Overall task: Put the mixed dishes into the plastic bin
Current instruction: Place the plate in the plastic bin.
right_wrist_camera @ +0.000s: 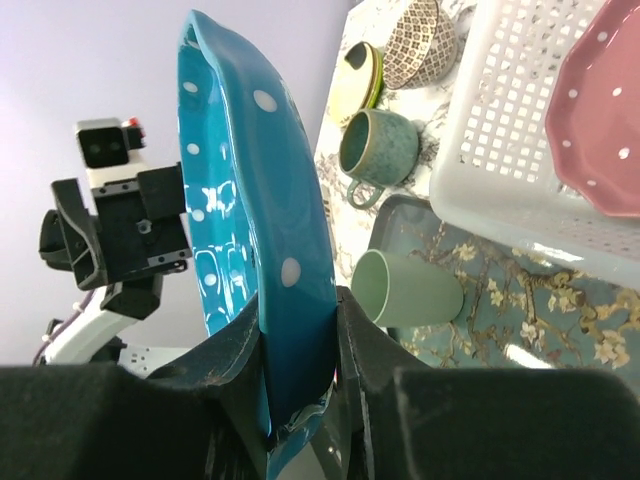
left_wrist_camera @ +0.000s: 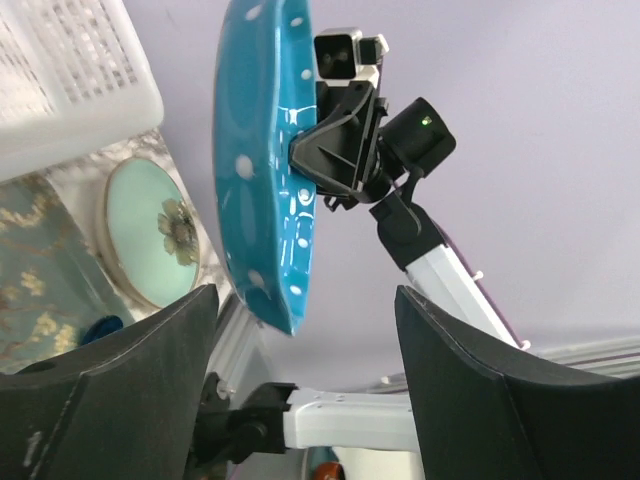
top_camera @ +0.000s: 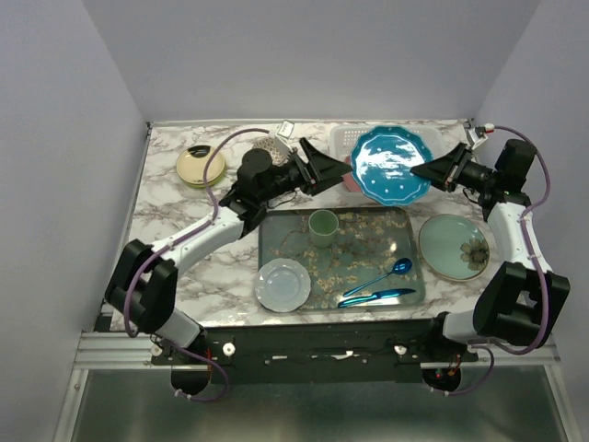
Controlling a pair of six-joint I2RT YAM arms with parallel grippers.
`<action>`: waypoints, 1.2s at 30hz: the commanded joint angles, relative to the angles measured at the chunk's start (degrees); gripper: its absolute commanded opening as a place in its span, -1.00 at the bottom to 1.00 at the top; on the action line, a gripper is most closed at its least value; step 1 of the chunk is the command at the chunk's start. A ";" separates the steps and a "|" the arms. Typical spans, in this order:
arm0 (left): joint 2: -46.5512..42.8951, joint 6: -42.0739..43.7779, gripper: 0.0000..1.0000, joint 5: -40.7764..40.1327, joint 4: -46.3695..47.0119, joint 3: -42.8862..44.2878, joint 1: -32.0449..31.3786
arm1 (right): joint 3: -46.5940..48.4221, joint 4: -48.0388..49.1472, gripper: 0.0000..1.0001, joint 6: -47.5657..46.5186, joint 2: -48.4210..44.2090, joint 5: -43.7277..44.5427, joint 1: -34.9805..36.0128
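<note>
1. Teal and white-dotted, the plate point(top_camera: 391, 164) hangs tilted over the plastic bin point(top_camera: 340, 135), its rim pinched by the right gripper point(right_wrist_camera: 300, 340) so it can, we judge, be lowered inside.
2. We see the left gripper point(top_camera: 342, 171) spread wide beside the plate, gripping nothing.
3. Our count: one pink plate point(right_wrist_camera: 600, 110) in the bin; outside, one speckled bowl point(right_wrist_camera: 420, 40), one mug point(right_wrist_camera: 378, 148), one green cup, two single plates lying flat, and seemingly two stacked plates point(top_camera: 201, 166), though the stack is small in view.

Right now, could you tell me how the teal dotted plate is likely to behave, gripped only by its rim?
The teal dotted plate looks rigid, so it shouldn't flex. Its glossy glaze may be slippery, and the right gripper pinches just one edge, so it could pivot. Probably ceramic: likely to chip if dropped.
</note>
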 commanded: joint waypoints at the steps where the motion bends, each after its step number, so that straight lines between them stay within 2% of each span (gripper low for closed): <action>1: -7.36 14.64 0.89 -2.17 -14.67 -0.13 4.21 | 4.71 8.16 -0.99 4.99 2.90 -3.04 -0.24; 5: -13.00 28.07 0.97 -6.90 -27.08 2.24 7.12 | 7.44 7.99 -1.00 2.62 5.98 -0.76 -0.15; 7: -17.02 37.65 0.97 -12.94 -33.21 2.51 7.74 | 8.84 6.32 -0.99 -0.09 7.22 1.17 -0.06; 10: -22.47 48.03 0.97 -20.68 -35.54 0.32 8.00 | 11.83 3.86 -0.99 -3.17 11.08 3.46 0.37; 13: -27.75 55.14 0.97 -23.34 -34.76 -4.07 8.00 | 15.17 0.95 -0.99 -7.91 14.42 7.41 1.17; 17: -32.69 58.42 0.97 -27.12 -32.29 -10.57 8.00 | 19.74 -4.49 -0.99 -11.97 18.82 11.19 2.39; 25: -33.57 60.53 0.97 -26.87 -33.43 -9.97 8.00 | 28.18 -11.17 -0.98 -18.82 27.69 17.52 5.21; 36: -32.43 59.83 0.97 -24.06 -32.64 -10.24 8.09 | 32.84 -13.11 -0.94 -19.62 34.82 23.32 7.94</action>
